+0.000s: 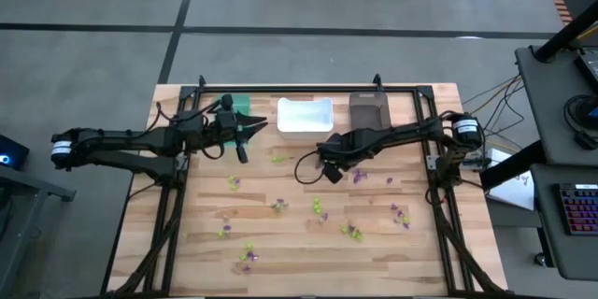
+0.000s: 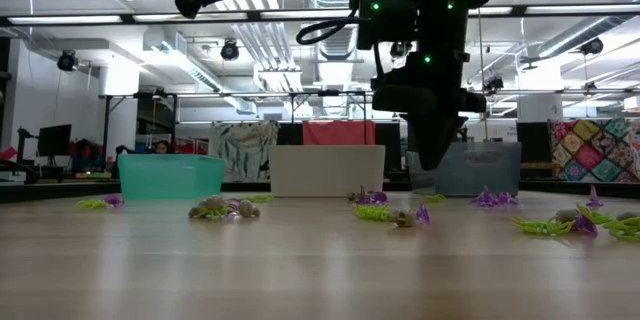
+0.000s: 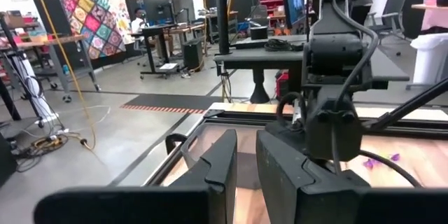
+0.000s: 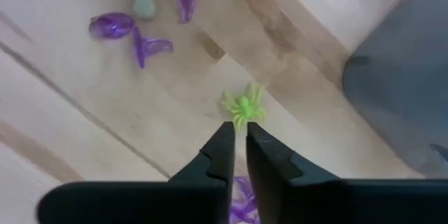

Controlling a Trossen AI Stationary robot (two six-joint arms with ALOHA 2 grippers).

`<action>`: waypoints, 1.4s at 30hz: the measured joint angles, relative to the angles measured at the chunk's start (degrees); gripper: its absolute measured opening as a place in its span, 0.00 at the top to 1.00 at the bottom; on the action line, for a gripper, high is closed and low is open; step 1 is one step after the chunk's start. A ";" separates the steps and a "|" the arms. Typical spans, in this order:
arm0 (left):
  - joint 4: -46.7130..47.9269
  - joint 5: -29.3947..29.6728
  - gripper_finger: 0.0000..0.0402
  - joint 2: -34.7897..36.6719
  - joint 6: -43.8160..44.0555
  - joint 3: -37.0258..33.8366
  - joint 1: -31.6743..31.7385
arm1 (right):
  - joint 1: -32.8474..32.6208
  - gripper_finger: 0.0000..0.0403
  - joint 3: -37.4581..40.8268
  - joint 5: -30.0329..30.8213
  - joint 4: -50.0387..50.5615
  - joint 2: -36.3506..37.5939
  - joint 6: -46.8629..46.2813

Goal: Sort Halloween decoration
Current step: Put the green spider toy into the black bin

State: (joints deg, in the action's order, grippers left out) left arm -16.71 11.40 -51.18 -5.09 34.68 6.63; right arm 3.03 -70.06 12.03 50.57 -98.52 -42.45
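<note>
Right wrist view shows our right hand (image 4: 238, 134) poised just above the wooden surface (image 4: 105, 140), its fingers parted by a narrow gap and grasping nothing. A lime-green spider (image 4: 243, 105) lies just beyond the fingertips; purple trinkets (image 4: 147, 24) sit farther off. The remaining Halloween decoration (image 1: 318, 207) is scattered over the surface, on the near side of the white bin (image 1: 305, 115). Our left hand (image 1: 241, 131) hangs beside the teal bin (image 1: 245, 105), fingers slightly apart, empty.
</note>
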 joint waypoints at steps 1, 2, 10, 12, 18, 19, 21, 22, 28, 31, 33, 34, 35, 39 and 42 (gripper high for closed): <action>-0.01 0.00 0.91 0.00 0.14 0.00 0.00 | 0.10 0.87 0.00 0.01 0.00 0.00 0.01; -0.01 0.00 0.91 0.00 0.33 0.00 0.00 | 0.26 0.84 0.00 0.00 0.00 0.00 0.02; -0.02 0.00 0.91 0.00 1.16 0.00 -0.02 | 0.53 0.62 0.00 -0.11 -0.10 -1.13 0.56; -0.14 0.00 0.91 0.00 1.16 0.00 0.00 | 0.67 0.59 0.00 -0.17 -0.21 -2.07 1.11; -0.28 0.00 0.91 0.00 1.16 0.00 -0.01 | 1.15 0.56 0.00 -0.08 -0.15 -4.53 2.93; -0.28 0.01 0.91 0.00 1.16 0.00 -0.01 | 1.25 0.56 0.00 -0.02 -0.23 -4.67 3.27; -0.31 0.01 0.91 0.00 1.16 0.00 -0.01 | 1.42 0.56 0.00 0.07 -0.35 -4.81 4.53; -0.33 0.00 0.91 0.00 1.14 0.00 0.00 | 1.45 0.56 0.00 0.30 -0.53 -4.93 4.97; -0.35 0.02 0.91 0.00 0.95 0.00 0.00 | 1.63 0.56 0.00 1.05 -1.89 -5.22 6.05; -0.37 0.02 0.91 0.00 0.93 0.00 -0.02 | 1.63 0.56 0.14 1.04 -1.99 -5.31 6.09; -0.37 0.02 0.91 0.00 0.92 0.00 -0.02 | 1.63 0.56 0.54 1.05 -2.39 -5.47 6.32; -0.37 0.02 0.91 0.00 0.93 0.00 -0.02 | 1.63 0.56 0.84 1.03 -2.44 -5.54 6.36; -0.37 0.02 0.91 0.00 0.92 0.00 -0.02 | 1.63 0.57 1.20 1.03 -2.40 -5.62 6.44; -0.37 0.02 0.91 0.00 0.92 0.00 -0.01 | 1.63 0.58 3.02 1.07 -4.78 -5.54 7.86; -0.42 0.02 0.91 0.00 0.92 0.00 -0.02 | 1.61 0.59 3.78 1.26 -5.72 -5.42 9.36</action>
State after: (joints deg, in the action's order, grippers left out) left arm -17.12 11.42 -51.18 -4.16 34.68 6.61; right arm 4.64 -66.28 13.29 44.85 -103.94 -33.09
